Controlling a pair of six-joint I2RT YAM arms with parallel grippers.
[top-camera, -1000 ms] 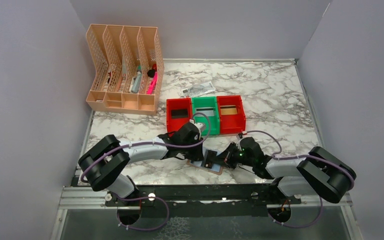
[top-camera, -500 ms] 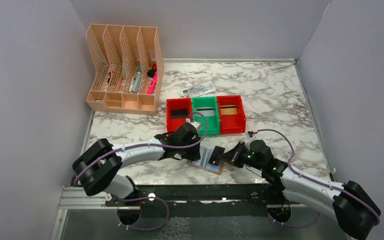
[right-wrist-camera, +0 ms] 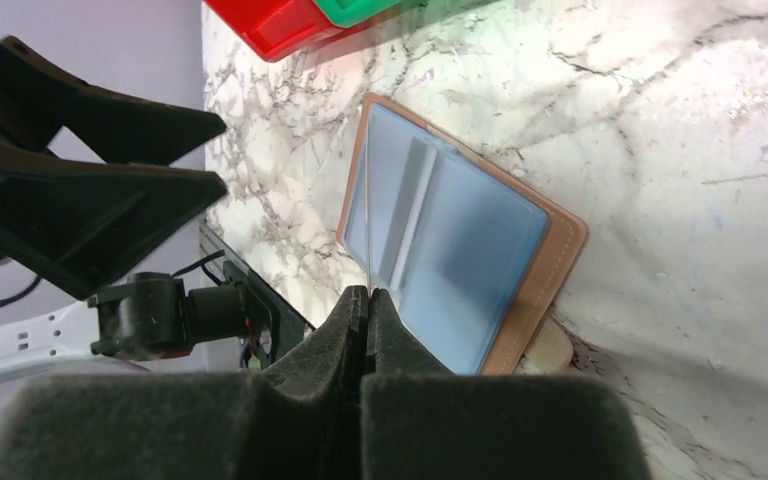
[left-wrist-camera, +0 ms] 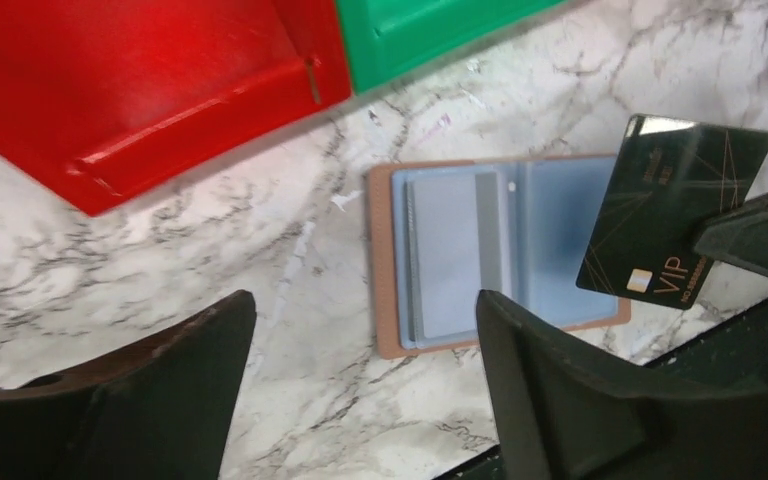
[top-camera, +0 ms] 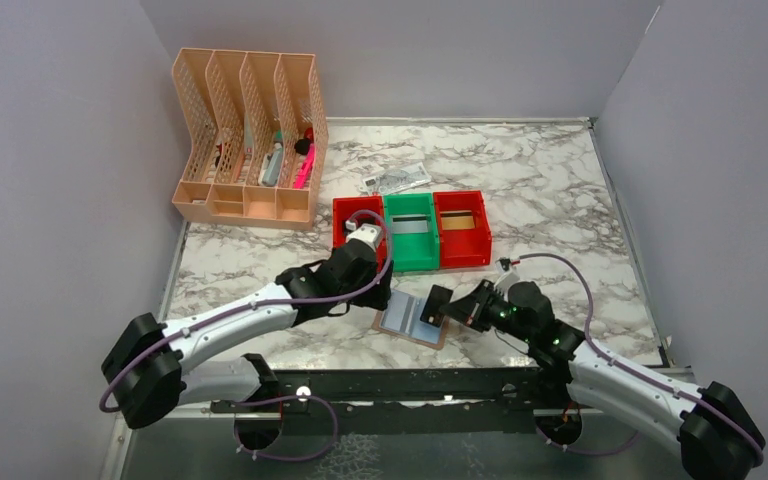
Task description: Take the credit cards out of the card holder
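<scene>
The card holder (top-camera: 407, 320) lies open on the marble near the front edge, tan with pale blue panels (left-wrist-camera: 560, 235). A grey card (left-wrist-camera: 450, 255) with a darker stripe sits in its left panel. My right gripper (top-camera: 450, 311) is shut on a black credit card (left-wrist-camera: 675, 220) marked VIP, held just above the holder's right half. In the right wrist view that card (right-wrist-camera: 368, 245) shows edge-on between the closed fingertips (right-wrist-camera: 358, 302). My left gripper (left-wrist-camera: 365, 345) is open, hovering left of the holder and touching nothing.
Three bins stand in a row behind the holder: red (top-camera: 343, 215), green (top-camera: 410, 243) holding a grey card, red (top-camera: 462, 238) holding a gold-toned one. A crumpled paper note (top-camera: 396, 179) lies behind them. A peach file organiser (top-camera: 250, 140) fills the back left corner.
My left gripper has opened and drawn back left off the holder. My right gripper has pulled the black card out of the holder and lifted it to the right.
</scene>
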